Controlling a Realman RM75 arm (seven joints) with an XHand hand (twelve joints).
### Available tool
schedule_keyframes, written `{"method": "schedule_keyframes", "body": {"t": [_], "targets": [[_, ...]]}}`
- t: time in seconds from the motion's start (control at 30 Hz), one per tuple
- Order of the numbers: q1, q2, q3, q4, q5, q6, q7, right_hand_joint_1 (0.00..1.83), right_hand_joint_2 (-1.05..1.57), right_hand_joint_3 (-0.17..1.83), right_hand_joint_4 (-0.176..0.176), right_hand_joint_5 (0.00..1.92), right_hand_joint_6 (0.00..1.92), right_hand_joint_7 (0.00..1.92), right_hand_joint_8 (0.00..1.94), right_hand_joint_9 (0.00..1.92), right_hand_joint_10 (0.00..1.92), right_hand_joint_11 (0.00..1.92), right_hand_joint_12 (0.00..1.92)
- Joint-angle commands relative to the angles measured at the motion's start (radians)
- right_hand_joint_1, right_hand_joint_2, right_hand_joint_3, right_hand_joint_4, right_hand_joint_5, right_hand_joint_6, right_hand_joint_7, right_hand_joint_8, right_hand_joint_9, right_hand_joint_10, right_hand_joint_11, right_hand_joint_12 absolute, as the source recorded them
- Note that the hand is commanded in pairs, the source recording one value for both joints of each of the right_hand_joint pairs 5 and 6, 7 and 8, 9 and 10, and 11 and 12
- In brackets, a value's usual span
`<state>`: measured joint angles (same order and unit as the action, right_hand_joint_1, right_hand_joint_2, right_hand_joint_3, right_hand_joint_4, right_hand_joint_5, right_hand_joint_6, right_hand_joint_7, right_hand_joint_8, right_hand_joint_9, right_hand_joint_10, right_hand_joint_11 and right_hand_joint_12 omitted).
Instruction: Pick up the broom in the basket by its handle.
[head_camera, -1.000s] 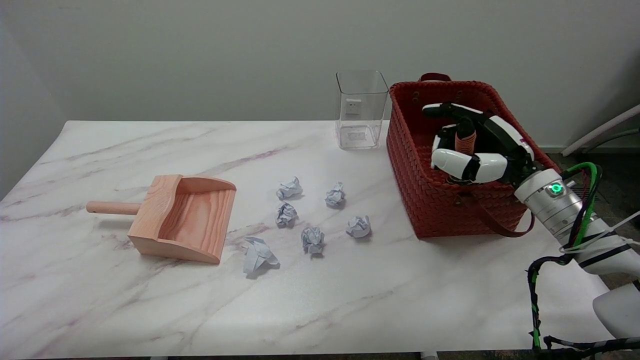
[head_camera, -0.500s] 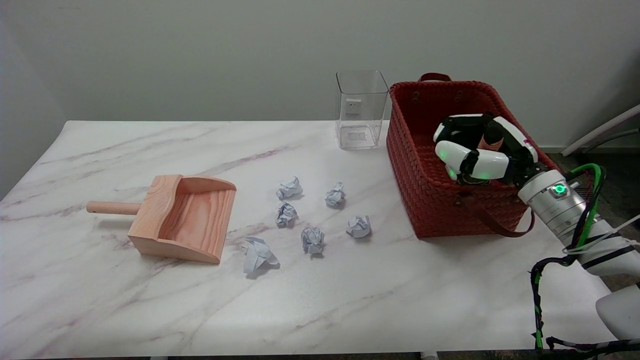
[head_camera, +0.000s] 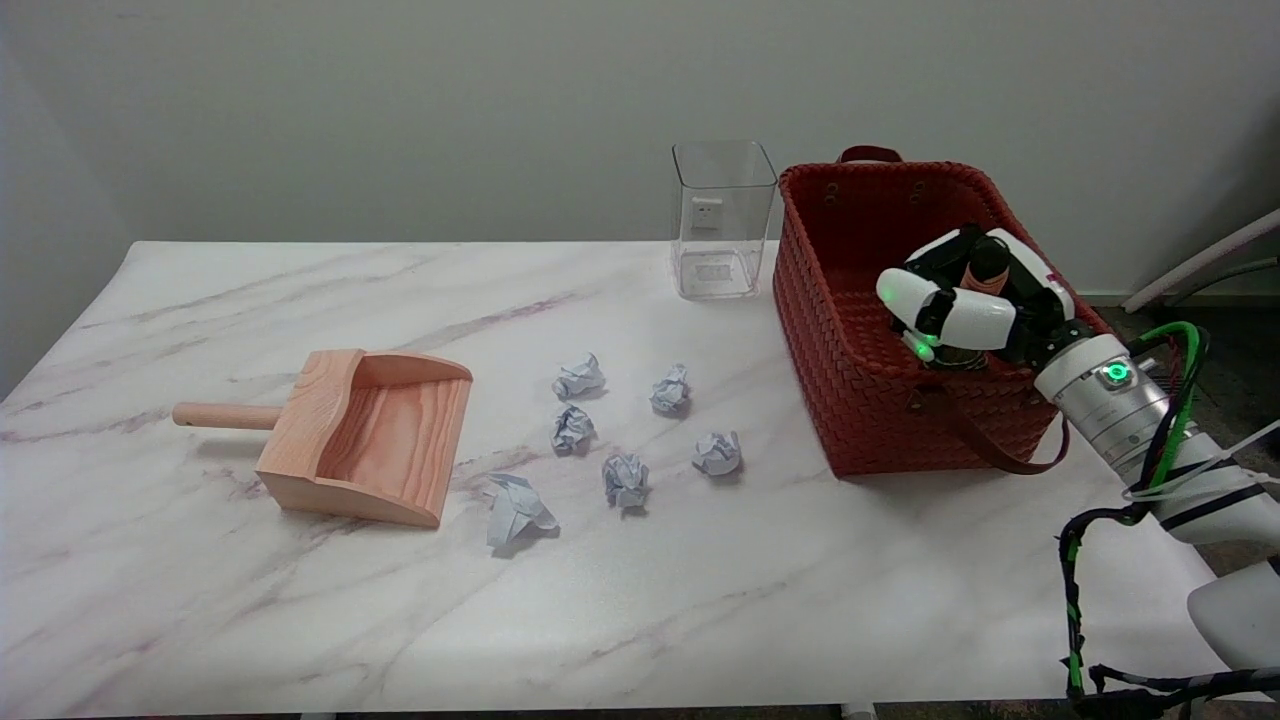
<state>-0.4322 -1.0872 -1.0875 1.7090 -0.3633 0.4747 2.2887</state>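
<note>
White marble-patterned tabletop (head_camera: 300, 620) carries the red woven basket (head_camera: 850, 400) at right. Inside it, the black-and-white right hand (head_camera: 965, 305), spread around the handle a second ago, now has its fingers wrapped closed on the brown wooden broom handle (head_camera: 985, 268), which leans slightly more to the right. Judgement: grasp secured; broom not yet clear of the basket, so lifting remains.

You have six crumpled paper balls (head_camera: 625, 478), one wooden dustpan (head_camera: 365, 435), one clear container (head_camera: 722, 220), one red basket (head_camera: 850, 330) and one broom (head_camera: 985, 268).
</note>
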Motion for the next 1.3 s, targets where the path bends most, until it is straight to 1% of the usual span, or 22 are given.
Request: {"method": "schedule_keyframes", "body": {"t": [0.03, 0.1, 0.23, 0.33, 0.47, 0.6, 0.7, 0.9, 1.13, 1.3], "targets": [[0.043, 0.019, -0.024, -0.02, 0.0, -0.004, 0.0, 1.05, 0.76, 0.94, 0.0, 1.92, 1.92, 1.92, 1.92, 1.88, 1.88, 1.84, 1.84], [0.055, 0.026, -0.031, -0.023, 0.0, -0.004, 0.0, 1.06, 0.82, 0.95, 0.0, 1.92, 1.92, 1.92, 1.92, 1.92, 1.92, 1.86, 1.86], [0.084, 0.032, -0.045, -0.03, 0.004, -0.005, 0.0, 1.06, 0.9, 1.05, 0.0, 1.92, 1.92, 1.92, 1.92, 1.92, 1.92, 1.89, 1.89], [0.106, 0.032, -0.052, -0.033, 0.018, -0.007, 0.0, 1.03, 0.94, 1.15, 0.0, 1.92, 1.92, 1.92, 1.92, 1.92, 1.92, 1.89, 1.89], [0.127, 0.031, -0.055, -0.034, 0.024, -0.013, 0.0, 0.98, 0.94, 1.17, 0.0, 1.92, 1.92, 1.92, 1.92, 1.92, 1.92, 1.87, 1.87], [0.15, 0.036, -0.059, -0.032, 0.024, -0.03, 0.0, 0.88, 0.98, 1.07, 0.0, 1.92, 1.92, 1.92, 1.92, 1.92, 1.92, 1.85, 1.85], [0.172, 0.044, -0.061, -0.031, 0.024, -0.036, 0.0, 0.82, 1.02, 0.93, 0.0, 1.92, 1.92, 1.92, 1.92, 1.92, 1.92, 1.83, 1.83], [0.219, 0.066, -0.057, -0.03, 0.021, -0.068, 0.0, 0.78, 1.06, 0.79, 0.0, 1.92, 1.92, 1.92, 1.92, 1.92, 1.92, 1.77, 1.77], [0.292, 0.096, -0.038, -0.044, 0.014, -0.096, 0.0, 0.78, 1.11, 0.73, 0.0, 1.92, 1.92, 1.92, 1.92, 1.92, 1.92, 1.76, 1.76], [0.327, 0.107, -0.031, -0.011, 0.01, -0.166, -0.001, 0.78, 1.14, 0.7, 0.0, 1.92, 1.92, 1.92, 1.92, 1.92, 1.92, 1.75, 1.75]]}}
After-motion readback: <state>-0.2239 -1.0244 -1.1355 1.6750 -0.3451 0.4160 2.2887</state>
